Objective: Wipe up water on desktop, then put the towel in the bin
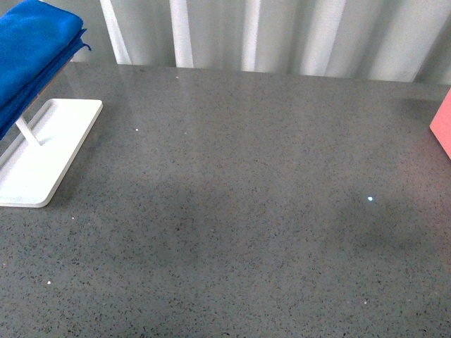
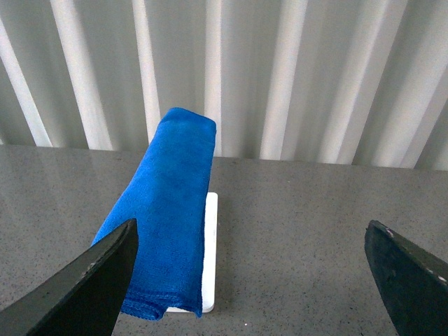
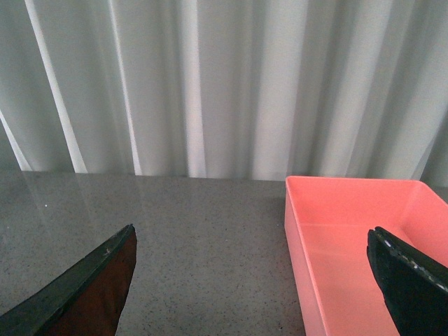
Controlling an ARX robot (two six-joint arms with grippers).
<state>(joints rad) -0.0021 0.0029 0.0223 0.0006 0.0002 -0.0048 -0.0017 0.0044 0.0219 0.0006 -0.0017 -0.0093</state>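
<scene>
Grey speckled stone tabletop [image 1: 246, 211] fills the front view. Salmon-pink flat-sided bin [image 1: 442, 127]: just a corner at the right edge there. The right wrist view shows its open inside [image 3: 350, 238], also cropped. Bright blue fuzzy folded towel [image 1: 32, 49] hangs over the white rectangular rack base [image 1: 49, 148] at far left, cut off. The left wrist view shows its whole length [image 2: 168, 210]. Left pincer [image 2: 250, 241] and right pincer [image 3: 252, 245], seen only in wrist views, are spread wide, gripping nothing. Tiny bright speck [image 1: 370, 198]: water or glint, can't tell.
</scene>
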